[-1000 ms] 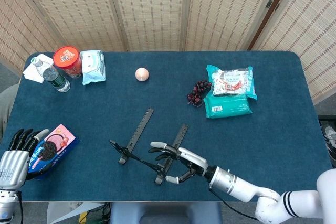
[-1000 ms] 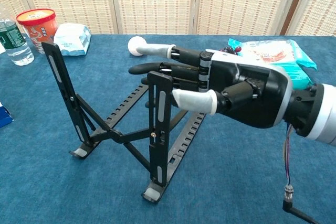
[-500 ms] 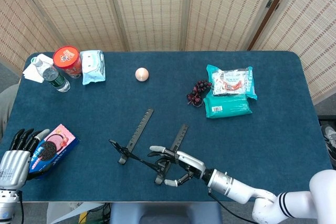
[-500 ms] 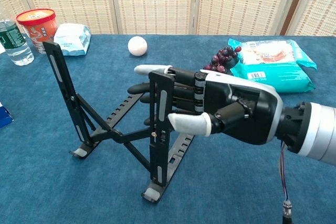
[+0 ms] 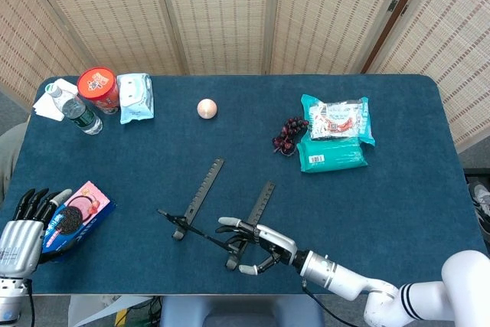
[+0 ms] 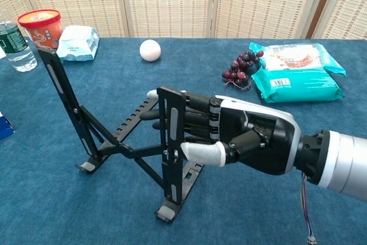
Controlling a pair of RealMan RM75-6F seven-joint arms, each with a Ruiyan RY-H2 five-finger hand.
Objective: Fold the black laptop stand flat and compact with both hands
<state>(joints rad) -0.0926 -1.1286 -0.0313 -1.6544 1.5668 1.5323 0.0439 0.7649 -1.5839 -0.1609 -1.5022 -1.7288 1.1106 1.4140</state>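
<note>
Since the earlier frames the right hand [image 6: 241,142] sits lower and nearer the table's [image 5: 413,212] front edge, and the laptop stand's [image 6: 123,147] far upright leans further to the left in the chest view. Right hand now at lower centre of the head view, fingers [image 6: 189,120] reaching past the near upright, thumb below and in front; actual grip cannot be told, fingers only partly spread. Stand is still unfolded, feet on the cloth, lower centre of the head view, close to the front edge. Left hand [image 5: 21,227] at lower left corner, fingers spread, just beside a cookie box [image 5: 76,212]. Open cloth lies right of the stand. Ball [image 5: 207,108] at upper centre, grapes [image 5: 289,134] and teal packets [image 5: 333,139] at upper right, well apart. Bottle [image 5: 73,109], red tub [image 5: 98,88] and wipes pack [image 5: 136,97] at upper left.
</note>
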